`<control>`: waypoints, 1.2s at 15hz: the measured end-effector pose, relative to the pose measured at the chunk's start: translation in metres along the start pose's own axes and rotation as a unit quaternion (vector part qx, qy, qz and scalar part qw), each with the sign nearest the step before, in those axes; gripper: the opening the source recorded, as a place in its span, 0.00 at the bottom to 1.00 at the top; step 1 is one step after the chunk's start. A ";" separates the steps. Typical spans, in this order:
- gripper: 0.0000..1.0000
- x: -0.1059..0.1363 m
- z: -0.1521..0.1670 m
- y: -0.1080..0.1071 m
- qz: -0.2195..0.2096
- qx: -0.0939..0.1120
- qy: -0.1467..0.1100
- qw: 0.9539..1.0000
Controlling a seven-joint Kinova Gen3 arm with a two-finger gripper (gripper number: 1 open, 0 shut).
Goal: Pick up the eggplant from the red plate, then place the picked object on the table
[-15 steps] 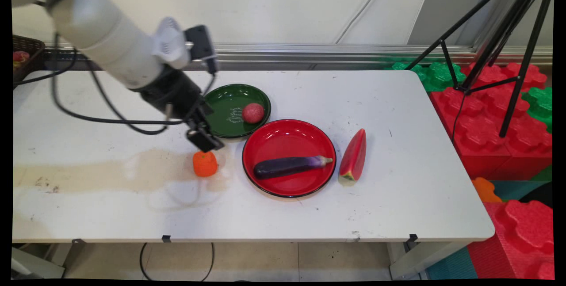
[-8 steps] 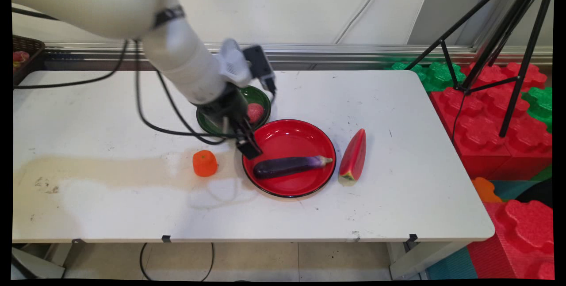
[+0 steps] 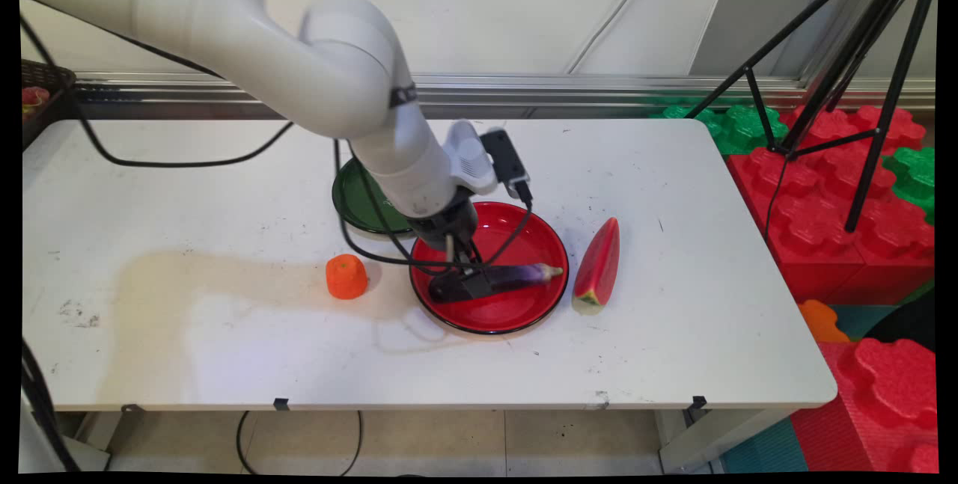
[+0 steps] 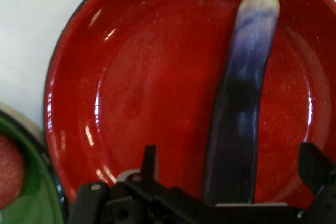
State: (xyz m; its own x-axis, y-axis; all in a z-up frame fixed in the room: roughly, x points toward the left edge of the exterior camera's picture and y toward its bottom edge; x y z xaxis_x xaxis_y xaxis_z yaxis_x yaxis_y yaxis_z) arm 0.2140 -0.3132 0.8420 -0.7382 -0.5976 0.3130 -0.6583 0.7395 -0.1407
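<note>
A purple eggplant (image 3: 520,274) lies across the red plate (image 3: 524,228) in the middle of the table. My gripper (image 3: 470,283) is down over the eggplant's thick dark end. In the hand view the gripper (image 4: 231,163) stands open, and the eggplant (image 4: 247,93) runs up between its two fingers (image 4: 149,160), one on each side. The red plate (image 4: 131,77) fills most of that view. A green plate (image 3: 358,203) sits just behind my arm, partly hidden; the hand view shows its rim (image 4: 34,195) and a red ball (image 4: 8,171) in it.
An orange fruit (image 3: 346,277) sits left of the red plate. A watermelon slice (image 3: 599,263) lies to its right. A dark basket (image 3: 37,91) stands at the far left edge. A black tripod (image 3: 831,72) and red and green foam blocks (image 3: 831,192) are off the table's right side.
My gripper has moved right from above the orange fruit, past the green plate's front, and down over the eggplant in the red plate. The arm now hides the red ball in the main view.
</note>
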 end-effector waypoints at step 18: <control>0.00 0.016 0.022 0.005 0.009 0.011 0.015 1.000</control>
State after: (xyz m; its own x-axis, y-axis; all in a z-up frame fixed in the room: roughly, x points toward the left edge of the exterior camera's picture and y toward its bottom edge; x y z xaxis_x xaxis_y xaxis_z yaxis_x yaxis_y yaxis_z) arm 0.1960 -0.3261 0.8258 -0.7449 -0.5754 0.3375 -0.6490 0.7422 -0.1671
